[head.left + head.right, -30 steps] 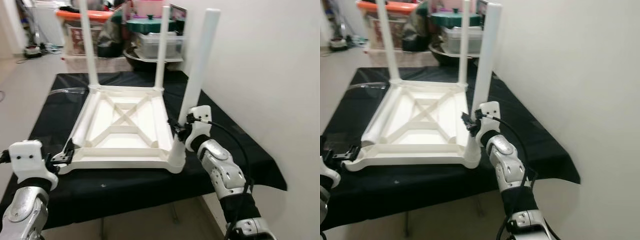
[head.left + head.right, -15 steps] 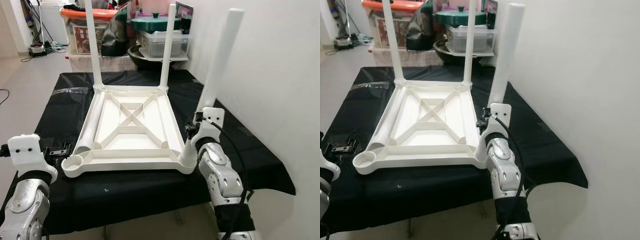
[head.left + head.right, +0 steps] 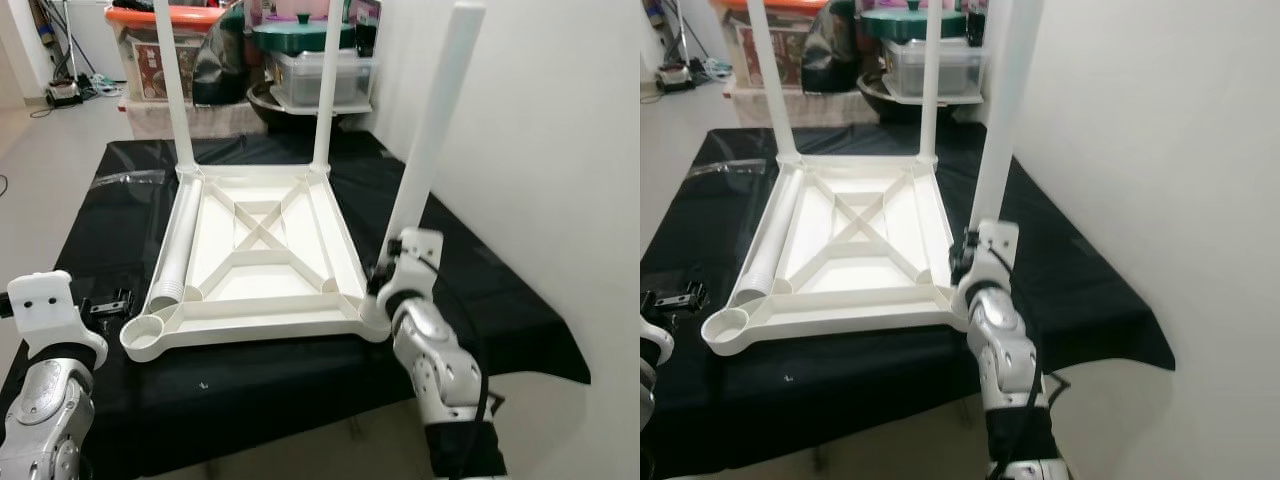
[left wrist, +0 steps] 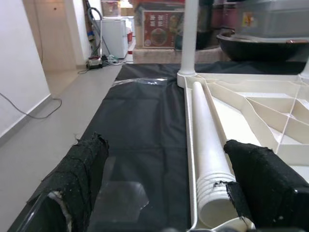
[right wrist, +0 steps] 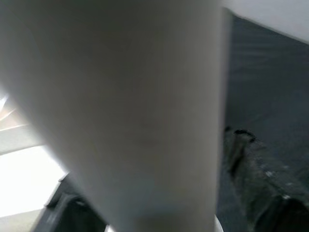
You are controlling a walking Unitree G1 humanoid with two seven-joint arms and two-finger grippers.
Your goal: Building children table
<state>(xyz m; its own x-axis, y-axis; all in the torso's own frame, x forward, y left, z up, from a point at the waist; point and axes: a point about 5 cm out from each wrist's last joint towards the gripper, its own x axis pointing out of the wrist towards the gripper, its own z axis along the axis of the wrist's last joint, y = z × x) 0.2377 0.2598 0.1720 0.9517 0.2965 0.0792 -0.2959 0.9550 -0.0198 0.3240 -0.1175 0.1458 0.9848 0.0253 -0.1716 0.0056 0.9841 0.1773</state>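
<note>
An inverted white plastic children's table (image 3: 262, 262) lies top-down on a black cloth (image 3: 470, 280) that covers a work surface, its ribbed underside facing upward. Three legs stand upright in corner sockets: two far legs (image 3: 172, 85) (image 3: 325, 90) and a near-right leg (image 3: 432, 120) beside the white wall (image 3: 540, 150). A fourth, loose leg (image 3: 180, 245) lies flat inside the frame along the left edge, its ribbed end next to the unfilled near-left socket (image 3: 148, 333). The right gripper (image 3: 962, 262) sits at the base of the near-right leg; in the right wrist view its black fingers (image 5: 253, 169) stand on either side of the leg, which appears close and blurred, but whether they press on it cannot be told. The left gripper (image 4: 166, 188) hovers low over the cloth just beside the near-left corner, its fingers spread wide apart and holding nothing, the loose leg lying between them further ahead. Storage bins (image 3: 165, 50) and a green-lidded pot (image 3: 298, 30) stand beyond the table.
</note>
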